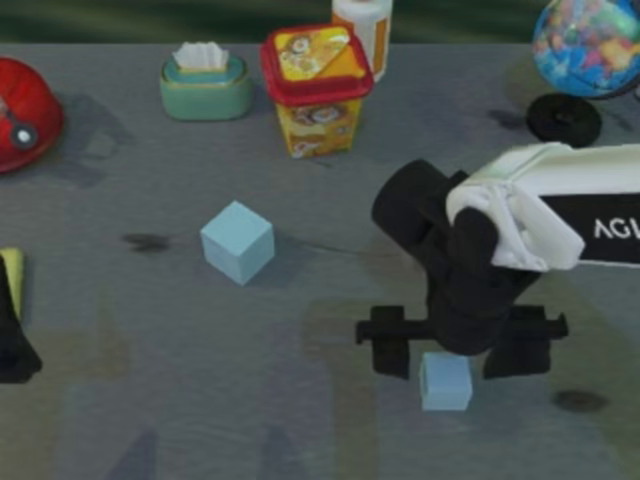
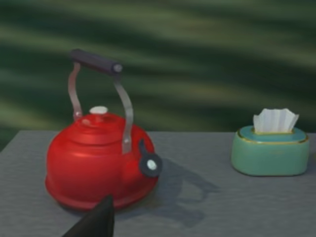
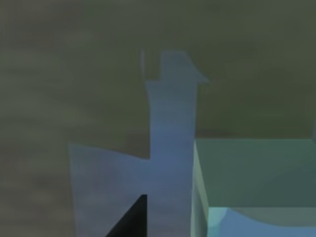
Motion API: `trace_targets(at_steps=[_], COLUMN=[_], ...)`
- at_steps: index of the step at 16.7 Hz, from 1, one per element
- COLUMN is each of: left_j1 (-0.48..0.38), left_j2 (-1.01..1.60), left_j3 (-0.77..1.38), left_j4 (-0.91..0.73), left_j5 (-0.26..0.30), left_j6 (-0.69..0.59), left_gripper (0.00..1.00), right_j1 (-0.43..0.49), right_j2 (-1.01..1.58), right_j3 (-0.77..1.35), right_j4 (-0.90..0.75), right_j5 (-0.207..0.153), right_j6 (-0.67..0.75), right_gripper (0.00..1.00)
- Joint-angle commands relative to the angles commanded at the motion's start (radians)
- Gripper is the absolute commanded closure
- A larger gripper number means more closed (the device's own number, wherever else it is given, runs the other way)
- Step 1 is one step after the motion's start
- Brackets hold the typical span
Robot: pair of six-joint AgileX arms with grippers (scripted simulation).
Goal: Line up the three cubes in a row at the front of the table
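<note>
Two cubes visible on the tabletop. Light blue cube sits left of centre, well apart from both arms. Smaller pale cube is near the front, right of centre, directly under the right claw. Claw fingers are spread wide, one on each side of the cube, neither touching it; the whole cube is in view just in front of the wrist. Right wrist view shows the cube close up beside one dark fingertip. Left claw parked at the left edge, finger state: can't tell. Left wrist view shows a red kettle and green tissue box.
</note>
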Motion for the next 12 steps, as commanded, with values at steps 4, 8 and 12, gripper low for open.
trace_targets(at_steps=[4,8,12], left_j1=[0.000,0.000,0.000], left_j2=[0.000,0.000,0.000], left_j3=[0.000,0.000,0.000], left_j4=[0.000,0.000,0.000], left_j5=[0.000,0.000,0.000], left_j6=[0.000,0.000,0.000], left_gripper=[0.00,0.00,0.00], right_j1=[0.000,-0.002,0.003], right_j2=[0.000,-0.001,-0.029], right_j3=[0.000,0.000,0.051], right_j4=[0.000,0.000,-0.077], right_j5=[0.000,0.000,0.000], right_j6=[0.000,0.000,0.003], right_gripper=[0.00,0.00,0.00])
